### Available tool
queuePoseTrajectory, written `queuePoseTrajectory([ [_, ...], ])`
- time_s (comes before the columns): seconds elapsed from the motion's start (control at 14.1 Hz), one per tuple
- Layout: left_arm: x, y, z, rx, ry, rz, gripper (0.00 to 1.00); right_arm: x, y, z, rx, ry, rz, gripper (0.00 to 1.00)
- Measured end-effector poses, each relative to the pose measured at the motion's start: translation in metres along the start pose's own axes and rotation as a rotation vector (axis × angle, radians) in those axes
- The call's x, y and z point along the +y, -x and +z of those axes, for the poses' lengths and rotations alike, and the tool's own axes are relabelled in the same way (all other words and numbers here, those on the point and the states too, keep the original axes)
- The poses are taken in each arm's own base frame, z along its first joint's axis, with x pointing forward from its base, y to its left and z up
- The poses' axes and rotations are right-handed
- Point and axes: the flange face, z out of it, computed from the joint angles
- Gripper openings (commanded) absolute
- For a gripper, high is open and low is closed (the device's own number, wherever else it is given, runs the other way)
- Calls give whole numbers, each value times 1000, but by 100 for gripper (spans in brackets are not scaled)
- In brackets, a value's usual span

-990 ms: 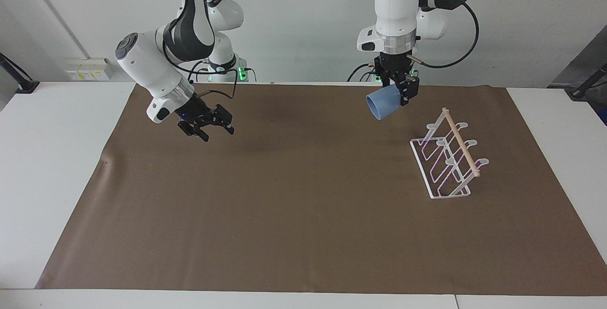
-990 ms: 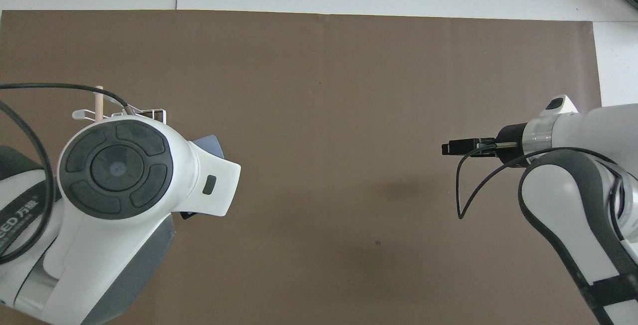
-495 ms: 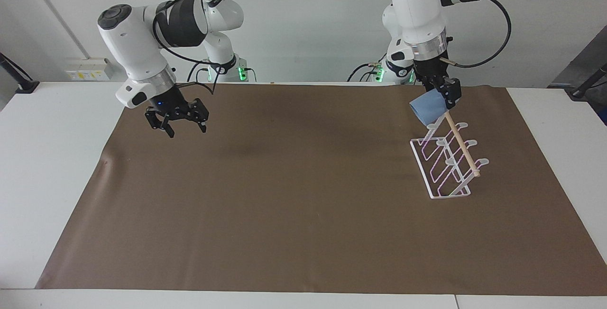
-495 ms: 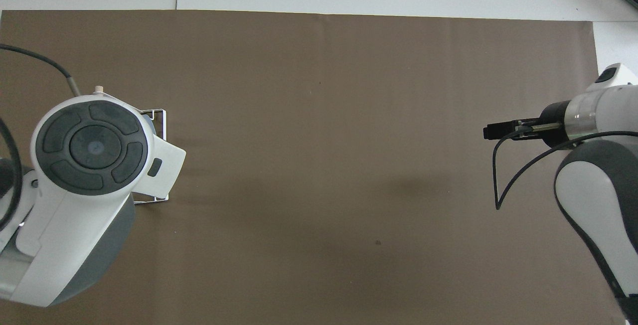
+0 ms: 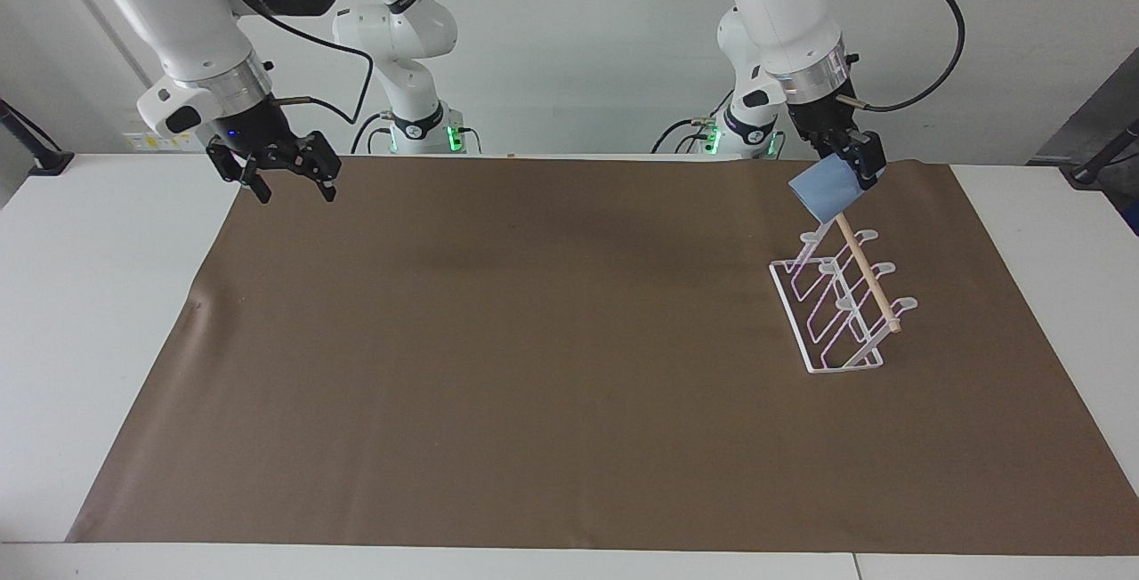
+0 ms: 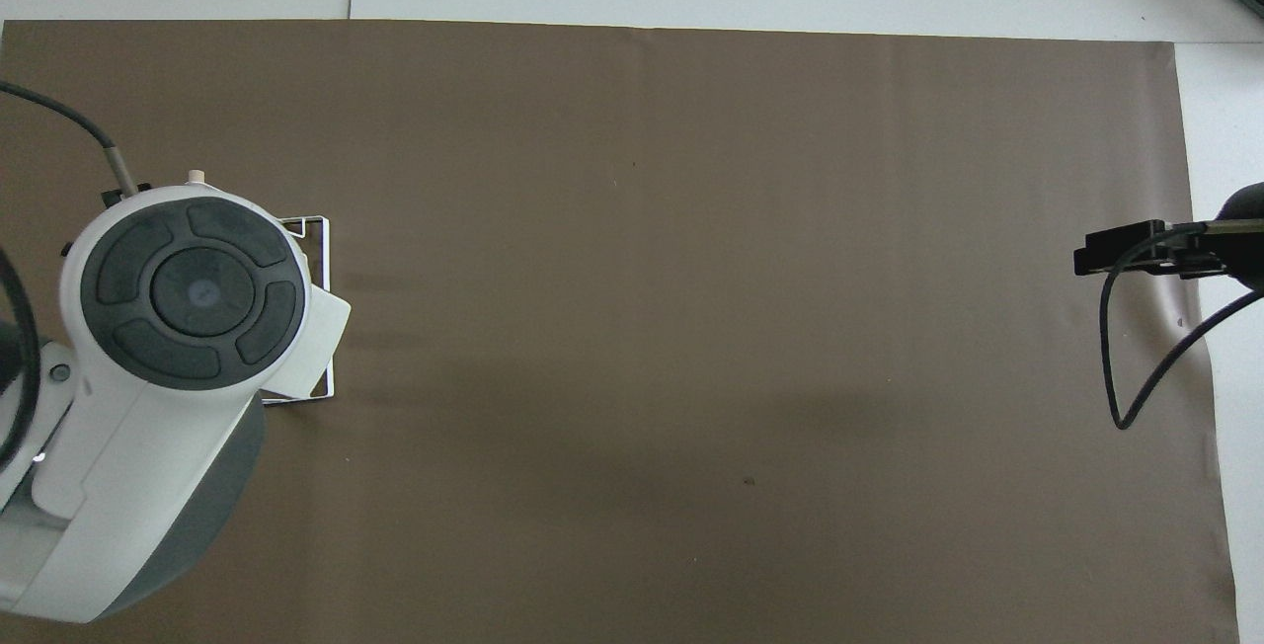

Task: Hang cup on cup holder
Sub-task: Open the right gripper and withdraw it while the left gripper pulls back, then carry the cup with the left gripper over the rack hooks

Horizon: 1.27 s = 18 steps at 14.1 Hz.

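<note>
Just under the left pincer (image 5: 852, 173) sits the cup (image 5: 826, 189), light blue and tilted, clamped between the black fingers and held up in the air. Right below it is the cup holder (image 5: 836, 300): the cup's lower edge meets the top end of the wooden dowel (image 5: 865, 264) in the facing view, though whether they actually touch I cannot tell. The white wire rack stands on the brown mat (image 5: 569, 358) toward the left arm's end of the worktop (image 5: 89, 313), its loop prongs slanting up to that dowel, all of them bare. From overhead the left arm's big white wrist covers the cup completely, and only a corner of the rack's wire base (image 6: 318, 308) and the dowel's tip (image 6: 196, 174) peek out.

Well away, the right pincer (image 5: 286, 173) hangs over the mat's edge at the right arm's end of the worktop, fingers spread apart with nothing between them. That arm is moving.
</note>
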Motion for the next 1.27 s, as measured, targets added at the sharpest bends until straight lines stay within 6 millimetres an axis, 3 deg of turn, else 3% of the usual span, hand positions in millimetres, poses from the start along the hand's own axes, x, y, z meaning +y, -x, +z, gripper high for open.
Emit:
queuePoseTrajectory([
  [0.42,-4,4,-1,-32,-35,36,0,1,13,-37,-27,13,5,100],
  [0.99,-11,5,-5,-87,-109,83,0,-2,14,-27,-60,36,3,100],
  [1.13,-12,-4,0,-124,-131,108,0,-5,14,-27,-61,49,-10,100],
  [1.27,-12,-26,14,-168,-139,152,0,-7,14,-27,-61,49,-23,100],
])
